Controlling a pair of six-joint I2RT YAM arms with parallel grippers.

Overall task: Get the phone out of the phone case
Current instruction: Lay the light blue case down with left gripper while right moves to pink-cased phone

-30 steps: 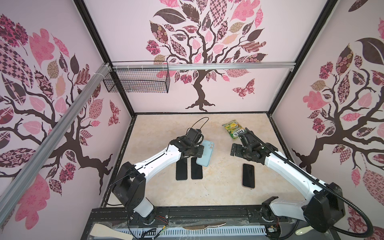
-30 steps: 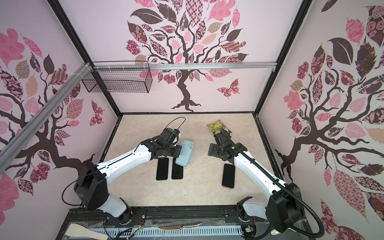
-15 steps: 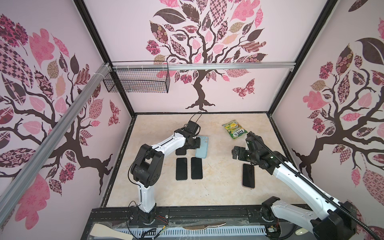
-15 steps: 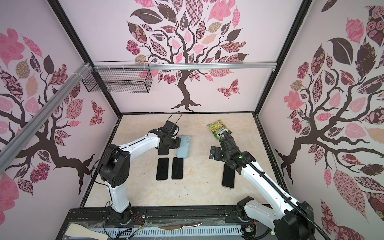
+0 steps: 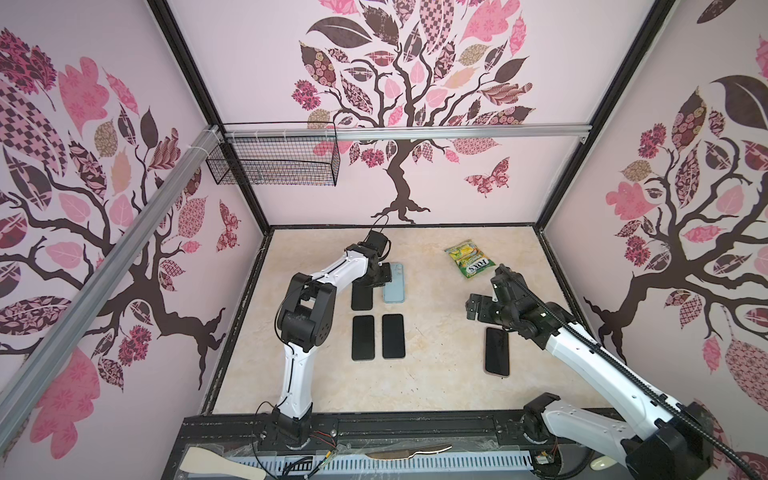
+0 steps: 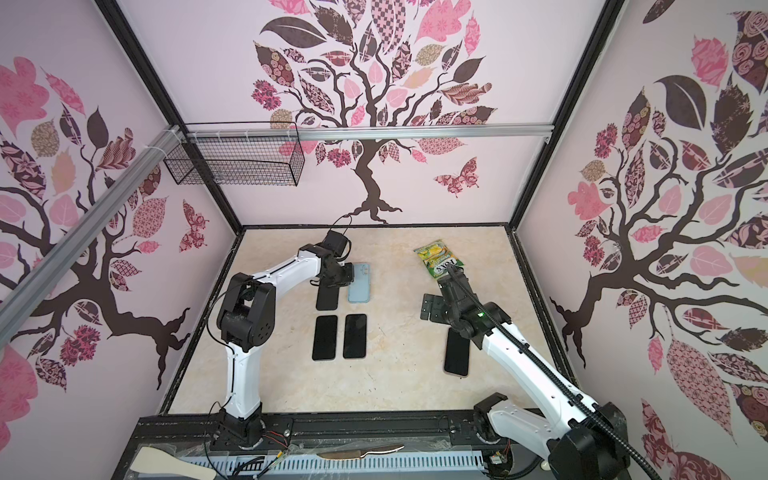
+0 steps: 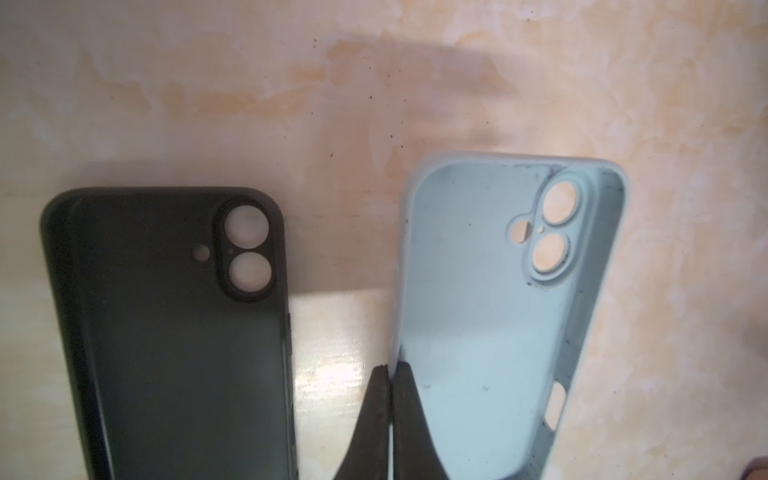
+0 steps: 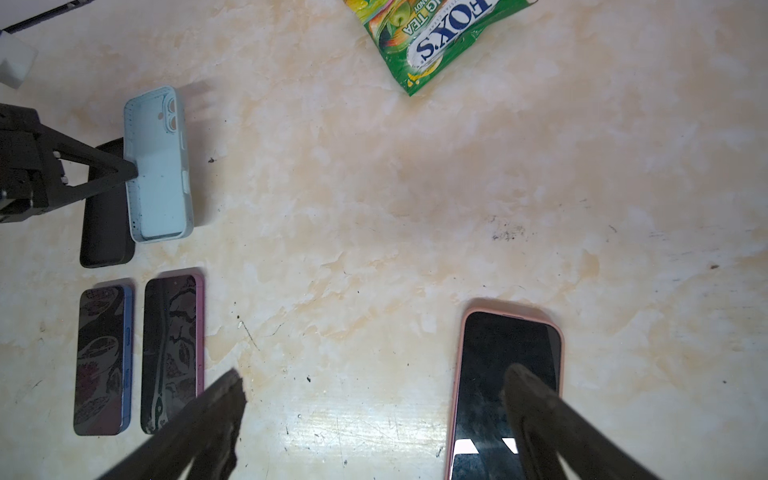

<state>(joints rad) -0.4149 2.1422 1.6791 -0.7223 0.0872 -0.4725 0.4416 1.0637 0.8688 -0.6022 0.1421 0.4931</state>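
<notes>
Two phones already lie bare on the table [image 5: 436,386], side by side: the blue-edged phone [image 8: 102,359] and the purple-edged phone [image 8: 172,353]. Two cases are also empty. The black case [image 7: 174,332] lies with the open side up, and just beside it is the light blue case [image 7: 490,332]; through its camera holes I see the table.

My left gripper [image 7: 390,370] is clenched on the thin side wall of this light blue case, one finger inside and one outside. The case seems a little tilted, with the held edge up, but whether its other edge touches the table I cannot say for sure.

What is left, as I judge it, is the phone in the pink case [image 8: 498,345]. It lies screen up on my right side, well apart from the others, with the pink rim all around it. My right gripper [image 8: 374,378] hangs above it with the jaws spread wide and holds nothing. One finger is over the screen, the other over bare table.

So two of three phones look finished. I think the left gripper must first let the empty case go, and then both must work on the pink one. The candy bag [image 8: 436,41] lies far off and has no part here.
</notes>
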